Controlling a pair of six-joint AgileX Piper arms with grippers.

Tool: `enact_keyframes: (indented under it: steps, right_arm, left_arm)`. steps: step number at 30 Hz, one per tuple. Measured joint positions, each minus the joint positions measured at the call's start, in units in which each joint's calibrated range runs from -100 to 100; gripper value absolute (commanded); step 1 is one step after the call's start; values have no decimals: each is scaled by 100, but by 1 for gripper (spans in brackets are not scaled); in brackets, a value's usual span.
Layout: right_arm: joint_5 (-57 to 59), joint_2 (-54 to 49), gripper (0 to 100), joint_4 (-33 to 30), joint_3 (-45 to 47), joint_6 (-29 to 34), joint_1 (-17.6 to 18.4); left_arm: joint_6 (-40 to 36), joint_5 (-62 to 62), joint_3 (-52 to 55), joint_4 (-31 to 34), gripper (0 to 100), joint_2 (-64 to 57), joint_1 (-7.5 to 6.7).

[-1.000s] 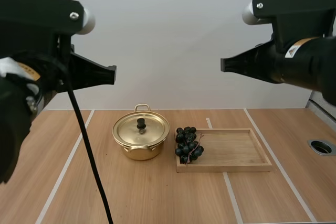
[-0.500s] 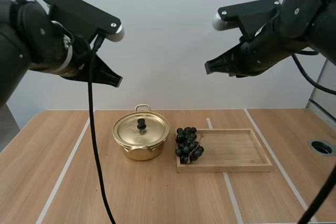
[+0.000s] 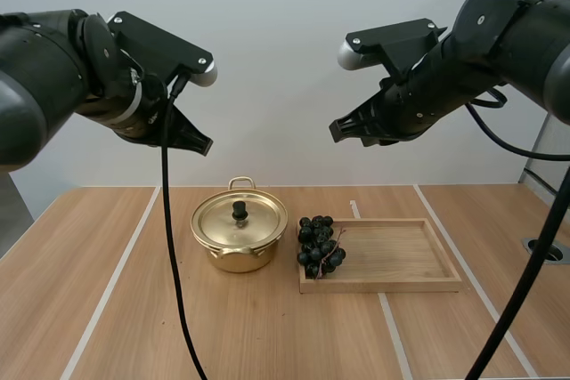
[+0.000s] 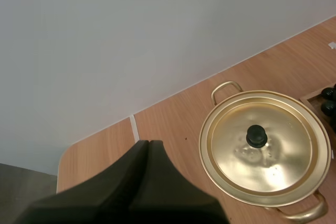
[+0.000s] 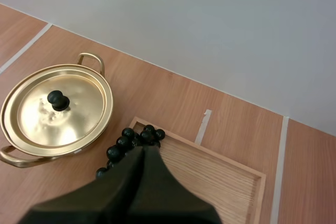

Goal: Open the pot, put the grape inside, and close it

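My left tool (image 3: 204, 143) and right tool (image 3: 335, 130), both closed on nothing; I should open the left squarely over the lid knob (image 3: 239, 210)

grapes (image 5: 124, 143) partly behind right tool (image 5: 142, 149), tray (image 5: 210, 170) cropped

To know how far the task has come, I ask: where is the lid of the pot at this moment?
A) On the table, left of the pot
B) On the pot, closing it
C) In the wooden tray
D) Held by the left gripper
B: the lid lies flat on the pot, while the left gripper and the right gripper hang high above it, both shut on nothing.
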Motion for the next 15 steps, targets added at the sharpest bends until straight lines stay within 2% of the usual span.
enact_keyframes:
  steps: [3,5,6,7,8,9,12,13,15]
  right_arm:
    - [0,0,1,16,0,0,0]
    - [0,0,29,25,0,0,0]
    - [0,0,49,25,0,0,0]
    - [0,0,67,25,0,-9,0]
    - [0,0,90,25,0,-20,0]
    - [0,0,100,25,0,-43,0]
    - [0,0,100,25,0,-103,0]
    - [0,0,100,14,0,-114,0]
    - [0,0,100,-8,0,-114,0]
  left_arm:
    - [500,-44,-14,-239,0,0,0]
    - [1011,54,-14,-623,2,0,0]
    - [1309,113,-24,-891,6,0,0]
    - [1589,211,-24,-1171,13,0,0]
    - [1848,312,-24,-1474,24,0,0]
    - [2028,383,-24,-1678,37,0,0]
    - [2547,491,-24,-2190,89,0,0]
    - [2627,491,-24,-2262,100,0,0]
    - [2769,511,-24,-2325,100,31,0]
